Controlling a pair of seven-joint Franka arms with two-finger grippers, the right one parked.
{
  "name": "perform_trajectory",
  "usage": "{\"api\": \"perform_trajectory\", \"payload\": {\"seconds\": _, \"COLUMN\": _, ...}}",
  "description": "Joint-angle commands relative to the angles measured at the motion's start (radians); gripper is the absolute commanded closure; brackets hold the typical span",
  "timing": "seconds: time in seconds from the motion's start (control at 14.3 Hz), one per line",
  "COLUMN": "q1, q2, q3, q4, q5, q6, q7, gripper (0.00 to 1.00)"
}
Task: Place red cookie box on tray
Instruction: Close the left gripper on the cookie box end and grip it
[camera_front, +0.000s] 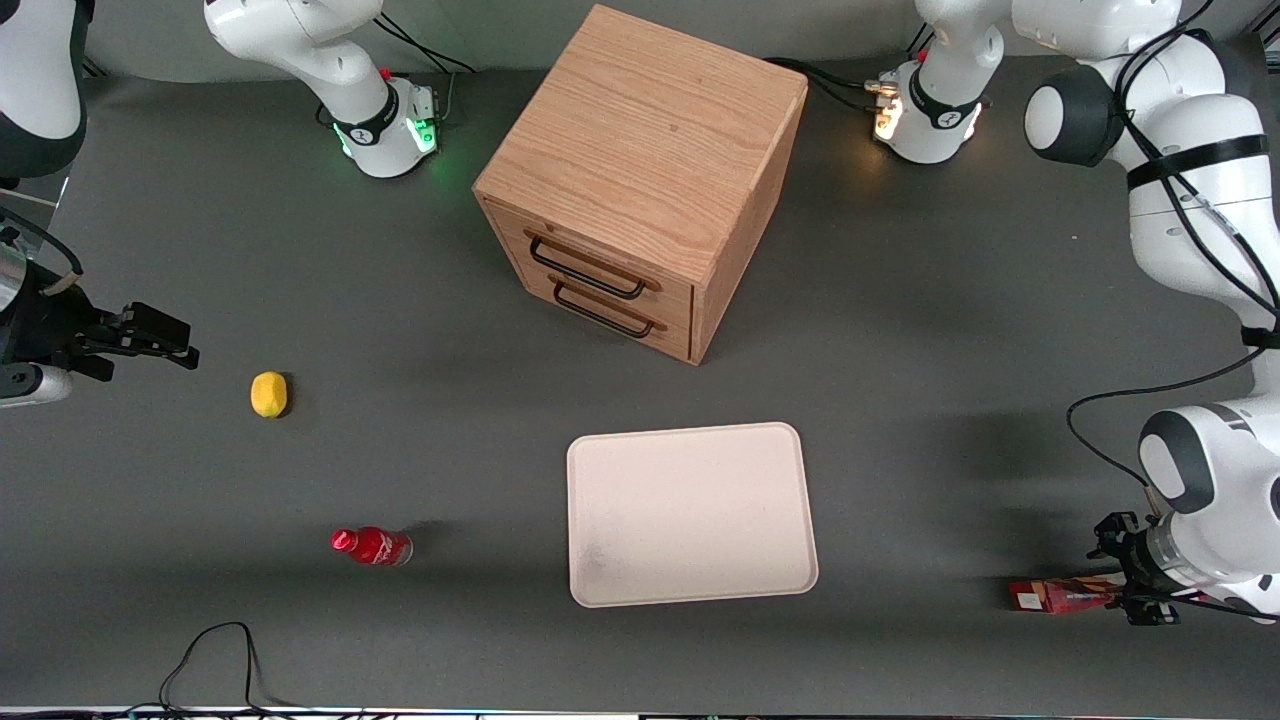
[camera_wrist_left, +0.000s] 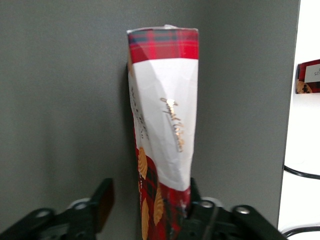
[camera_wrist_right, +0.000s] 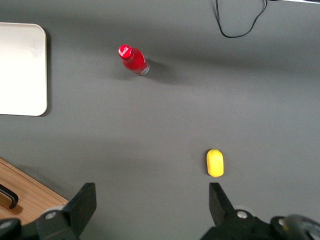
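Observation:
The red cookie box (camera_front: 1062, 596) lies on the grey table toward the working arm's end, near the table's front edge. My left gripper (camera_front: 1135, 592) is low at the box's end. In the left wrist view the box (camera_wrist_left: 162, 115) shows its red tartan tip and white section, and it runs between the fingers of the gripper (camera_wrist_left: 150, 196). One finger (camera_wrist_left: 194, 192) is against the box; the other finger (camera_wrist_left: 103, 197) stands apart from it with a gap. The gripper is open. The cream-white tray (camera_front: 690, 515) lies flat and bare mid-table, well away from the box; it also shows in the right wrist view (camera_wrist_right: 20, 70).
A wooden two-drawer cabinet (camera_front: 640, 180) stands farther from the front camera than the tray. A small red bottle (camera_front: 372, 546) and a yellow lemon-like object (camera_front: 268, 393) lie toward the parked arm's end. The table's edge (camera_wrist_left: 294, 125) runs close beside the box.

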Motion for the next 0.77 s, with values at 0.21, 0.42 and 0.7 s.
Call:
{"api": "perform_trajectory", "payload": {"seconds": 0.21, "q1": 0.000, "q2": -0.003, "q3": -0.001, "q4": -0.009, "q5": 0.015, "q6": 0.017, "q7": -0.014, "gripper": 1.00}}
{"api": "perform_trajectory", "payload": {"seconds": 0.42, "q1": 0.000, "q2": -0.009, "q3": -0.001, "q4": -0.009, "q5": 0.016, "q6": 0.010, "q7": -0.011, "gripper": 1.00}}
{"api": "perform_trajectory", "payload": {"seconds": 0.7, "q1": 0.000, "q2": -0.045, "q3": -0.001, "q4": 0.005, "q5": 0.016, "q6": -0.059, "q7": -0.009, "gripper": 1.00}}
